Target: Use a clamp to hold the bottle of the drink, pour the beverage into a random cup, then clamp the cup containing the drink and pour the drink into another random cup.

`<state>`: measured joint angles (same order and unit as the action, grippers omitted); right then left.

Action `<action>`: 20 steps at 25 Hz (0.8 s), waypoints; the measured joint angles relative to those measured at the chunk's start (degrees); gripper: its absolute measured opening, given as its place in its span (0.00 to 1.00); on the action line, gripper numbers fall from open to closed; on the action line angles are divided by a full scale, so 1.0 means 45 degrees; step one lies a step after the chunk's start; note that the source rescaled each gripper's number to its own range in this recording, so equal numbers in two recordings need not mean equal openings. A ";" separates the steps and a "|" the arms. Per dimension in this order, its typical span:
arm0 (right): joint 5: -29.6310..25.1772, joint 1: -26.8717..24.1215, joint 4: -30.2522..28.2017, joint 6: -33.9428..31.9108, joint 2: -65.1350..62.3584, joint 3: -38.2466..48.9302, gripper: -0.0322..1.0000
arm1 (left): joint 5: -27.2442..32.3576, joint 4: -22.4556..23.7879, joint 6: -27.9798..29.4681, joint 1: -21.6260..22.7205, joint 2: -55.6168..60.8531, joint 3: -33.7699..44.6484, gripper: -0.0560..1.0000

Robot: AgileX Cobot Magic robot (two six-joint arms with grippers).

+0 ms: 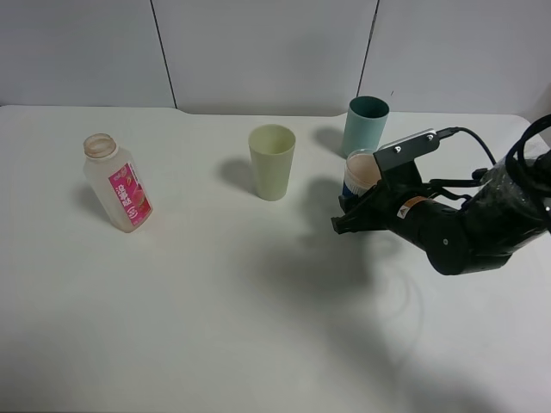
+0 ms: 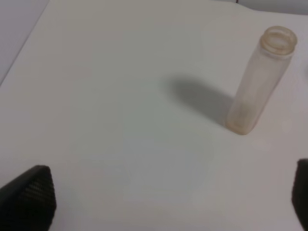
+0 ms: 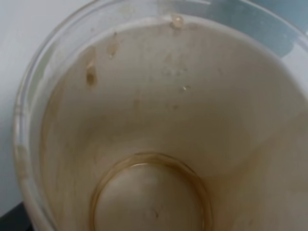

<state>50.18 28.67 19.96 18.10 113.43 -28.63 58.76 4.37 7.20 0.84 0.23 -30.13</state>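
The bottle (image 1: 120, 184) stands upright and uncapped at the table's left, pink label facing front; it looks empty (image 2: 257, 82). My left gripper (image 2: 166, 198) is open a short way back from it, with only its dark fingertips (image 2: 29, 195) showing. My right gripper (image 1: 357, 206) is shut on the blue-banded whitish cup (image 1: 359, 172), held upright just in front of the teal cup (image 1: 367, 125). The right wrist view looks straight into the held cup (image 3: 159, 120): brown streaks on its walls and a thin brown ring of beverage (image 3: 144, 161) at the bottom.
A pale yellow-green cup (image 1: 272, 161) stands upright mid-table, between the bottle and the right arm. The dark, film-wrapped right arm (image 1: 482, 219) reaches in from the right edge. The white table (image 1: 215, 327) ends at a grey back wall.
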 joint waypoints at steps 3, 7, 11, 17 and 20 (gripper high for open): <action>0.0000 0.0000 0.0000 0.0000 0.0000 0.0000 0.03 | 0.0000 0.0000 0.0000 0.0000 0.0000 0.0000 1.00; 0.0000 0.0000 -0.0090 0.0000 0.0000 0.0000 0.03 | 0.0000 0.0000 0.0000 0.0000 0.0000 0.0000 1.00; -0.0038 0.0000 -0.0114 0.0000 -0.0011 0.0000 0.12 | 0.0000 0.0000 0.0000 0.0000 0.0000 0.0000 1.00; -0.0049 0.0000 -0.0128 0.0000 -0.0011 0.0000 0.75 | 0.0000 0.0000 0.0000 0.0000 0.0000 0.0000 1.00; -0.0416 0.0000 -0.0140 0.0000 -0.0011 0.0000 0.82 | 0.0000 0.0000 0.0000 0.0000 0.0000 0.0000 1.00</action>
<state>48.31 28.67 19.33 18.10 113.38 -28.63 58.76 4.37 7.20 0.84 0.23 -30.13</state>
